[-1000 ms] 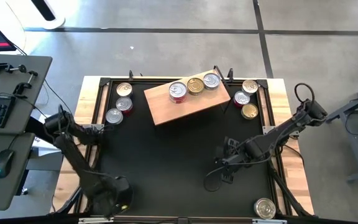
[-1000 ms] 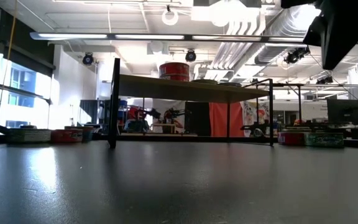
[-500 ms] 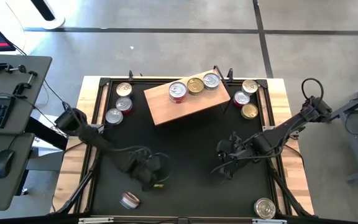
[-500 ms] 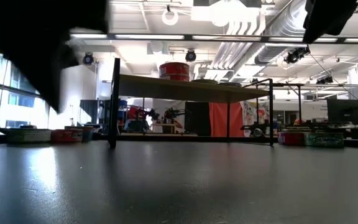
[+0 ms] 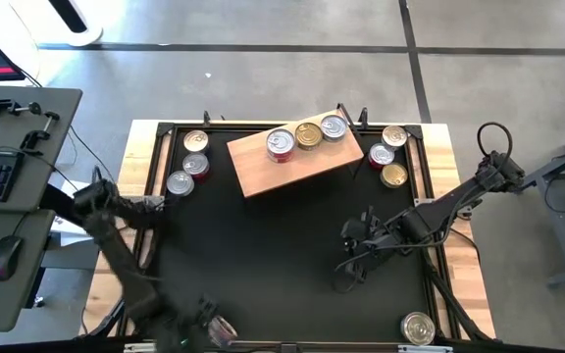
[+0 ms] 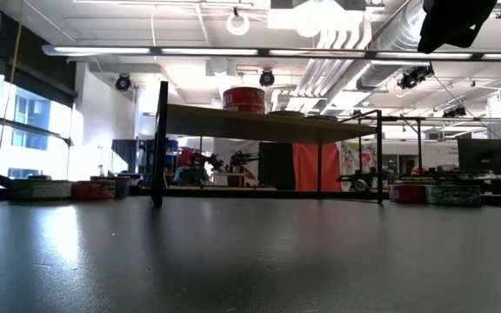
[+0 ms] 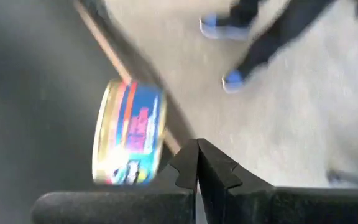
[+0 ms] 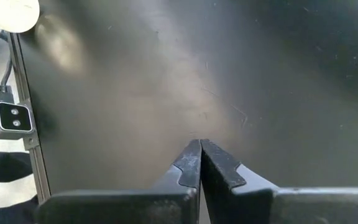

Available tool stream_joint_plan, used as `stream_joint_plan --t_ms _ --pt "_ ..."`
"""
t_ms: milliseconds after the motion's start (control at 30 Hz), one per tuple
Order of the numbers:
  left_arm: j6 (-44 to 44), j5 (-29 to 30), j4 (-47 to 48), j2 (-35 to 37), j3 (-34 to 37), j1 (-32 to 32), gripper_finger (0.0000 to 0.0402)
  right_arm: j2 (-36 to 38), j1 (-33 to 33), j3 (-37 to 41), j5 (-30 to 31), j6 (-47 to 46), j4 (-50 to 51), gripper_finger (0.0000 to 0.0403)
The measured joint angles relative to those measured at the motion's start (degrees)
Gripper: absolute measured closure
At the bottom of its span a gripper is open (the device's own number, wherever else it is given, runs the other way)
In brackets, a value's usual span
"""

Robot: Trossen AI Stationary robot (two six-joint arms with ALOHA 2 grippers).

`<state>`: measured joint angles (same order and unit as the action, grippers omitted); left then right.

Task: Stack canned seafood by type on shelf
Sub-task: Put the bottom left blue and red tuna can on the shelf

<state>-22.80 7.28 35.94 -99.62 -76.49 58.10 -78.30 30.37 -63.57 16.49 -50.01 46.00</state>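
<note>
Three cans of seafood stand in a row on the shelf, a light-brown wooden board on black legs at the table's far middle. Three more cans stand on the table left of the shelf and three to its right. One can sits at the near right corner. A can with a blue and red label lies by the near edge, tilted, beside my shut left gripper. My right gripper hangs shut over the bare middle right of the table, holding nothing. My left gripper's shut fingers stand right beside the label side of the blue and red can, slanting down from above. The picture is blurred, so I cannot tell whether they touch it.
The black table top has a raised frame with pale wooden edge strips. A desk with a keyboard and a mouse stands left of the table. In the left wrist view a person's shoes show on the floor past the near edge.
My left arm swung from the near left corner out toward the table's middle and then back to the near edge, its wrist rolling. A can that came into view near the near edge has shifted a little toward that edge. My right gripper rose slightly.
</note>
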Motion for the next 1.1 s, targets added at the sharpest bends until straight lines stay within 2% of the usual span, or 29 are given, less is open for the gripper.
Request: stream_joint_plan --t_ms 100,233,433,633,733,867,967,1100 --pt "-1.84 0.63 -6.38 -2.8 -0.21 1.65 0.0401 -0.01 0.0 0.0 0.07 1.64 0.0 0.0403" --pt "0.53 -0.6 -7.6 -10.16 -0.43 -0.19 0.0401 -0.02 0.0 0.0 1.78 2.93 0.51 0.0403" --pt "-3.1 6.45 -2.77 -15.93 -4.21 -5.04 0.0401 -0.02 0.0 0.0 1.95 2.61 0.49 0.0403" --pt "-0.97 8.37 -1.99 -13.57 -4.24 -7.15 0.0401 -0.02 0.0 0.0 0.68 5.51 -1.57 0.0403" --pt "-1.51 10.29 1.2 -9.77 -4.25 -7.76 0.0401 -0.28 0.0 0.0 -0.49 7.42 -5.51 0.0403" --pt "-2.59 12.98 6.42 -3.85 -4.3 -8.26 0.0401 -2.45 0.0 -0.01 -0.81 4.14 -11.77 0.0395" --pt "-2.54 15.96 9.16 -0.84 -4.15 -8.24 0.0401 -6.05 0.0 0.0 -5.59 3.83 -20.52 0.0363" --pt "-0.85 14.46 9.37 -0.47 -3.91 -8.34 0.0401 -11.72 0.02 -0.05 -11.9 7.79 -34.32 0.0295"
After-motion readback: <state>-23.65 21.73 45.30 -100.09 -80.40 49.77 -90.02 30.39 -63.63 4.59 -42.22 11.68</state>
